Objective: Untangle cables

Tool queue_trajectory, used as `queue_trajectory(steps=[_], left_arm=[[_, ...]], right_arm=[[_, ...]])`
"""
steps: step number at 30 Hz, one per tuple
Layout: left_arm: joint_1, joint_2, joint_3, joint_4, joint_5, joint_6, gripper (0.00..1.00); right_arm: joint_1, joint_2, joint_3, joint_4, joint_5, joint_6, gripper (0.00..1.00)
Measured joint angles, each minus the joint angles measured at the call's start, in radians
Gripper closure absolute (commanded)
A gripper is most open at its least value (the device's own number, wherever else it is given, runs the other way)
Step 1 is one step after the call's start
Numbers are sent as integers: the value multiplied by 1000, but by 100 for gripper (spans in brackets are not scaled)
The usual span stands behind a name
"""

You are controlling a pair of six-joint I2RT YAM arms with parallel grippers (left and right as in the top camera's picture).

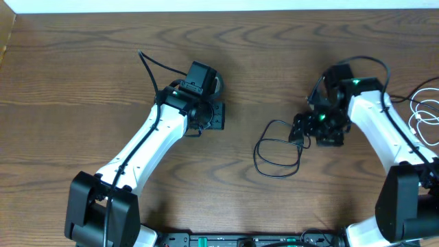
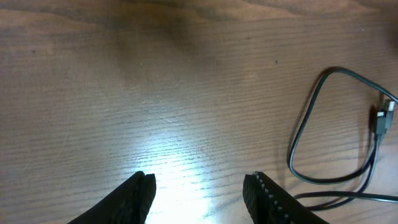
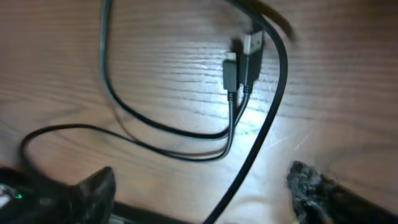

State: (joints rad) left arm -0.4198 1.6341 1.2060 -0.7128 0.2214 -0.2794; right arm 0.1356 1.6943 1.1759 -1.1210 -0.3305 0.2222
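Observation:
The black cable lies in loose loops on the wooden table between the two arms. Its two small plug ends lie side by side. The white cable lies coiled at the far right edge, apart from the black one. My right gripper hangs over the right end of the black loop. It is open, and a blurred black cord runs between its fingers ungripped. My left gripper is open and empty, left of the black cable.
A thick black wire runs along the left arm to its gripper. The table's far edge runs along the top of the overhead view. The arm bases stand at the front corners.

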Motion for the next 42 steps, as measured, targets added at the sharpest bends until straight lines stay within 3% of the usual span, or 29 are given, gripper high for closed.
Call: queue_trajectory(steps=[4,10,12,18,21,24,26,31,36,42], left_arm=[[0,0,0,-2,-7,0,49],[0,0,0,-1,-12,0,49],[0,0,0,-2,-14,0,49],[0,0,0,-4,-15,0,49],[0,0,0,-5,-15,0,49],[0,0,0,-5,-15,0,48],[0,0,0,-5,-15,0,49],[0,0,0,-8,-15,0,49],[0,0,0,-9,-15,0,49],[0,0,0,-11,-15,0,49]], right_arm=[[5,0,-123,146,-20,179,17],[5,0,-257,338,-69,399,53],[5,0,-260,408,-76,429,59],[5,0,-260,555,-82,463,54],[5,0,-260,569,-82,465,59],[4,0,-257,572,-82,471,76],[2,0,-243,570,-82,472,93],[-6,0,-183,553,-84,462,99],[-6,0,-86,500,-80,396,99],[-30,1,187,291,60,209,99]])
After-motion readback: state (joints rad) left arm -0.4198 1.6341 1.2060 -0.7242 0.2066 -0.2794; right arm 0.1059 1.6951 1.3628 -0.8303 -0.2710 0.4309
